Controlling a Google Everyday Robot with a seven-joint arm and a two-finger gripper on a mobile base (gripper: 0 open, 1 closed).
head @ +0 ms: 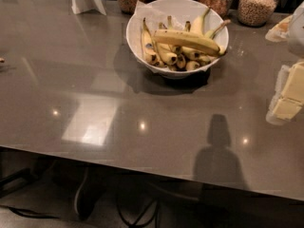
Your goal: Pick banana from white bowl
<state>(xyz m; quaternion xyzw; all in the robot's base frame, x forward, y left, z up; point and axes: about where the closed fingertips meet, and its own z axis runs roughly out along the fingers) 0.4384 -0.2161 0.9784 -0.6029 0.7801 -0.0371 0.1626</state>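
You're just starting the reach: the long speckled yellow banana (pixel 190 41) is lying atop the pile in the glossy round white bowl (pixel 134 20), and the pale tool (pixel 289 96) is hanging over the grey bench (pixel 95 80) well off to its right (can't tell if it's open or closed), needing a swing across.

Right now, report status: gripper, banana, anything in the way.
Gripper in view, right of bowl. Banana lies across the smaller bananas in white bowl, untouched. Nothing above bowl; glass jars close behind it.

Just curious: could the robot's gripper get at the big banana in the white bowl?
Probably yes: the banana lies on top of the smaller bananas in the white bowl, uncovered from above. The gripper is in view, though its reach can't be confirmed.
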